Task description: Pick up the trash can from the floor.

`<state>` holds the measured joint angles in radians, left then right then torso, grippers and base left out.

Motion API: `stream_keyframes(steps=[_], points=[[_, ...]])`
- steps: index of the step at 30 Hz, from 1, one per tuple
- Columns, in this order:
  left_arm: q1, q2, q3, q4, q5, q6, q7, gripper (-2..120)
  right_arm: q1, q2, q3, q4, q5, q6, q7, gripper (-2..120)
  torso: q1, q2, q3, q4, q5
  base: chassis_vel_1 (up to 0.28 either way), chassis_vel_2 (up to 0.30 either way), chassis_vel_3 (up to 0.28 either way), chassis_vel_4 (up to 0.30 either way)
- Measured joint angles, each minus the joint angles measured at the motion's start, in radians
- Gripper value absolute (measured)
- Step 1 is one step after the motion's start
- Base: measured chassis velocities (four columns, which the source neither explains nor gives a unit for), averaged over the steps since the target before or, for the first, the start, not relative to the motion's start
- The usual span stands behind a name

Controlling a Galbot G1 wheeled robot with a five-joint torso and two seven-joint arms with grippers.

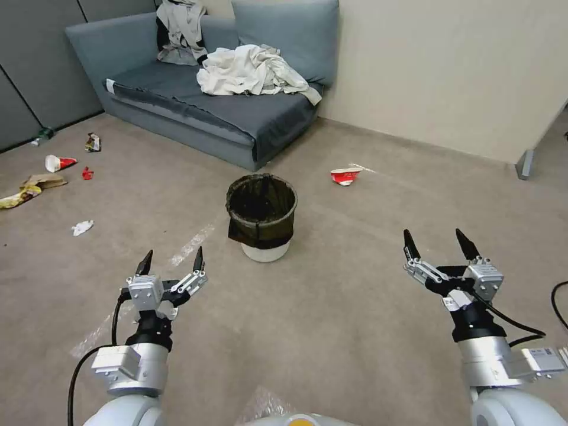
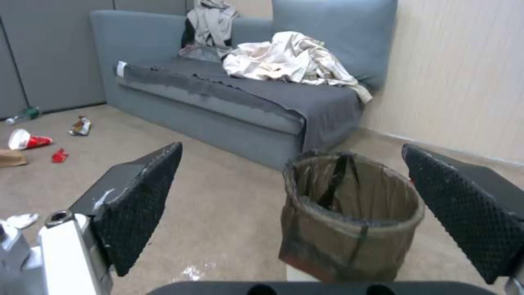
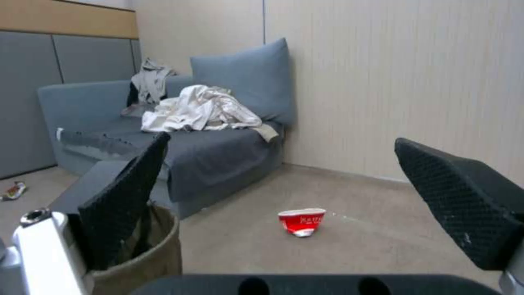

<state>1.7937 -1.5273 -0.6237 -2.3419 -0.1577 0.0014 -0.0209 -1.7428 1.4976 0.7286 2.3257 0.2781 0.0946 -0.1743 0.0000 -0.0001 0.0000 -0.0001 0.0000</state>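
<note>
Trash can: the trash can [image 1: 261,218] is seen standing upright on the floor [image 1: 331,307], in front of the sofa and between the two arms in the head view. A dark bag is folded over its rim and hangs down its side; the white base is exposed below.
Trash can, wrist views: in the left wrist view the trash can [image 2: 349,217] is framed between the fingers, farther off and untouched; in the right wrist view its rim [image 3: 147,254] is partly hidden behind one finger.
Left pincer: the left pincer [image 1: 171,260] is held above the floor, near the can on the robot's left side, fingers spread wide, nothing gripped.
Right pincer: the right pincer [image 1: 441,244] is held above the floor, well apart from the can on the robot's right side, fingers spread wide, nothing gripped.
Sofa: a grey-blue sofa [image 1: 195,112] is set against the wall, with crumpled pale clothes [image 1: 254,71] heaped on its seat.
Litter: a crushed red-and-white cup [image 1: 345,175] lies on the floor to the right of the can; more scraps [image 1: 56,171] are scattered on the floor at far left.
</note>
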Motion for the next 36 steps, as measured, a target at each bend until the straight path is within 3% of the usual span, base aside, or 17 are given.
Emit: stream_keyframes(steps=[28, 36], points=[[-0.039, 0.008, -0.003, 0.041, -0.007, 0.012, -0.003, 100, 0.012, -0.004, -0.004, -0.015, -0.003, -0.004, -0.004, 100, 0.0, 0.0, 0.0, 0.0002, 0.0005, -0.156, 0.158, 0.158, -0.153], [-0.085, 0.038, 0.004, 0.075, -0.059, 0.066, -0.019, 100, 0.023, -0.006, -0.005, -0.031, -0.008, 0.012, -0.022, 100, 0.0, 0.0, 0.0, 0.0002, 0.0001, -0.12, 0.125, 0.121, -0.128]])
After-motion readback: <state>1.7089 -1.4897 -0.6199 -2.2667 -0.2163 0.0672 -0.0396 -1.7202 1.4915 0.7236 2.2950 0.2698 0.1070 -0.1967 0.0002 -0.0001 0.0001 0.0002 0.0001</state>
